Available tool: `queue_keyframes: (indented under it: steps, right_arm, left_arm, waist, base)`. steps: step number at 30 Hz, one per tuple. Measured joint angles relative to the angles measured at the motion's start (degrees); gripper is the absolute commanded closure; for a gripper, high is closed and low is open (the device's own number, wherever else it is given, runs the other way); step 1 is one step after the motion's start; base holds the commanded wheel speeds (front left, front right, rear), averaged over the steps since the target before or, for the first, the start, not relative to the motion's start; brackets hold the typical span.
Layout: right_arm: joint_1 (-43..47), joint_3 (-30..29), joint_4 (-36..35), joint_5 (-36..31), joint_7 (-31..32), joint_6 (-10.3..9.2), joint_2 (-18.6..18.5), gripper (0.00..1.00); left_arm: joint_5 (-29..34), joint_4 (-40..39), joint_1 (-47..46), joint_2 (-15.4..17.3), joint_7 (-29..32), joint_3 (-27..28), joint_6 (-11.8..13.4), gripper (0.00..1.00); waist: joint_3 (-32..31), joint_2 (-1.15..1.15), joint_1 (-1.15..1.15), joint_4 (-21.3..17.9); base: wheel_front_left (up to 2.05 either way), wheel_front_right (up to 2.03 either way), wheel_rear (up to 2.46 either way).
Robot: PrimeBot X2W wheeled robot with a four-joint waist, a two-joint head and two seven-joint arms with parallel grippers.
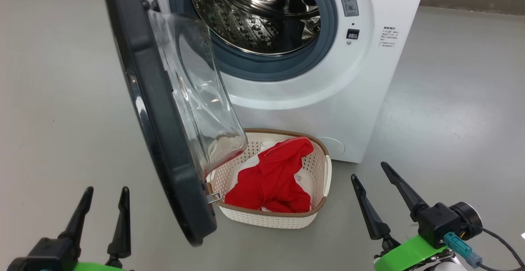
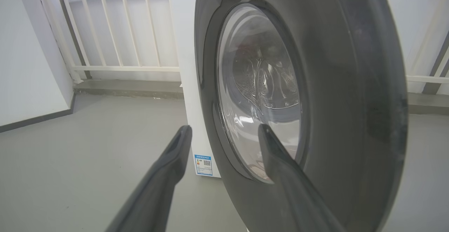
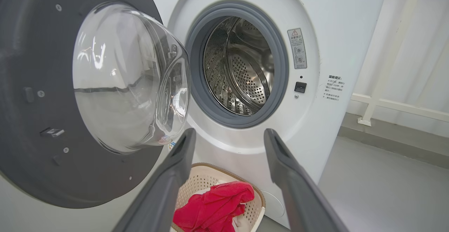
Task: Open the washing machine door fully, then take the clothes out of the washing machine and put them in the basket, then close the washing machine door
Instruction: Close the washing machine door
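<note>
The white washing machine (image 1: 328,99) stands ahead with its steel drum (image 1: 254,12) showing no clothes. Its black-rimmed door (image 1: 151,111) hangs wide open toward me, glass bowl (image 1: 197,94) bulging right. On the floor below sits the cream basket (image 1: 324,172) holding red clothes (image 1: 275,176) over something white. My left gripper (image 1: 106,195) is open at lower left, outside the door; in the left wrist view the door (image 2: 333,102) is close before the left gripper (image 2: 224,132). My right gripper (image 1: 371,170) is open, right of the basket; its wrist view shows the right gripper (image 3: 228,135), drum (image 3: 242,74) and basket (image 3: 203,176).
Grey floor (image 1: 451,111) spreads around the machine. A white railing (image 2: 115,25) and a low kerb run behind it, with a white wall (image 2: 28,67) to the left. A blue label (image 2: 203,164) marks the machine's lower side corner.
</note>
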Motion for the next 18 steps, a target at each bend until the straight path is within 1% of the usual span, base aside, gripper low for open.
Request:
queue_keyframes:
  steps: [5, 6, 7, 8, 11, 12, 16, 18]
  right_arm:
    - [-0.07, 0.00, 0.01, 0.00, 0.00, 0.00, 0.01, 0.00]
    - [-0.07, 0.00, 0.01, 0.00, 0.00, 0.00, 0.01, 0.00]
    - [-0.07, 0.00, 0.01, 0.00, 0.00, 0.00, 0.01, 0.00]
    - [-0.07, -0.01, 0.01, 0.00, 0.00, 0.00, 0.01, 0.00]
    - [-0.07, -0.05, 0.01, 0.00, 0.00, 0.00, 0.00, 0.00]
    - [-0.07, -0.08, 0.01, 0.00, 0.00, 0.00, 0.00, 0.00]
    - [-0.08, -0.09, -0.02, 0.00, 0.00, 0.00, 0.00, 0.00]
    - [-0.10, -0.08, -0.03, 0.00, 0.00, 0.00, -0.01, 0.00]
  left_arm:
    - [0.00, 0.23, 0.00, 0.00, -0.16, -0.14, 0.07, 0.00]
    - [0.00, 0.23, -0.01, 0.00, -0.29, -0.22, 0.07, 0.02]
    - [-0.01, 0.22, -0.02, -0.01, -0.55, -0.24, 0.07, 0.65]
    - [-0.01, 0.22, -0.03, -0.01, -0.65, -0.24, 0.08, 1.00]
    - [-1.25, -0.18, -0.30, -0.11, -0.62, 0.03, 0.05, 1.00]
    - [-2.88, -0.52, -0.61, -0.52, -0.37, 0.44, -0.10, 1.00]
    - [-12.99, -2.32, -4.33, -3.10, 3.04, 2.91, -2.98, 1.00]
    - [-18.39, -3.47, -6.59, -3.77, 5.66, 5.34, -3.14, 1.00]
  waist:
    - [0.03, 0.00, 0.00, 0.07]
    - [0.01, 0.00, 0.00, 0.09]
    - [-0.02, 0.00, 0.00, 0.12]
    - [-0.06, 0.00, 0.00, 0.16]
    - [-0.14, 0.00, 0.00, 0.29]
    - [-0.15, 0.00, 0.00, 0.36]
    - [-0.06, 0.00, 0.00, 0.59]
    - [0.06, 0.00, 0.00, 0.56]
  base:
    - [0.00, 0.00, 0.00]
    - [0.00, 0.00, 0.00]
    - [0.00, 0.00, 0.00]
    - [0.00, 0.00, 0.00]
    - [0.00, 0.00, 0.00]
    - [0.00, 0.00, 0.00]
    - [0.00, 0.00, 0.00]
    - [0.00, 0.00, 0.00]
